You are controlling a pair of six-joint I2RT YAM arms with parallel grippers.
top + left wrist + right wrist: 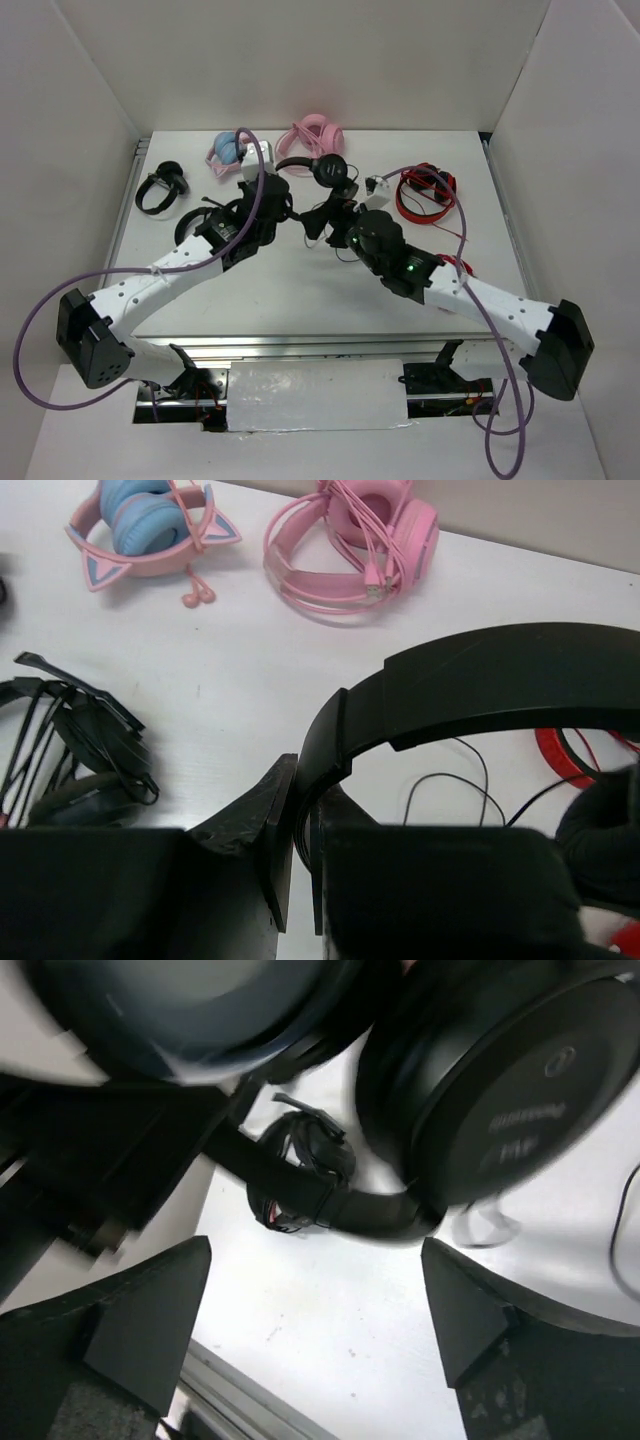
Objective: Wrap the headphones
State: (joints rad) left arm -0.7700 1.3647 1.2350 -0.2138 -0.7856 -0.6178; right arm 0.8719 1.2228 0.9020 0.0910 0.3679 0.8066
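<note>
Left wrist view: headphones (480, 685) — one pair — pinched by left end effector (303, 815); right end effector (315, 1260) spread (wide).

The left arm (170, 265) and right arm (480, 295) angle inward, left tool (303, 820) clamped shut, right tool (315, 1305) spread wide.

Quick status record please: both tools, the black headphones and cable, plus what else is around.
left tool: shut on the headphones at the headband
right tool: open, facing an earcup, holding nothing
cable: loose on the table, unwrapped
others nearby: pink pair, cat-ear pair, red pair, black headset
</note>
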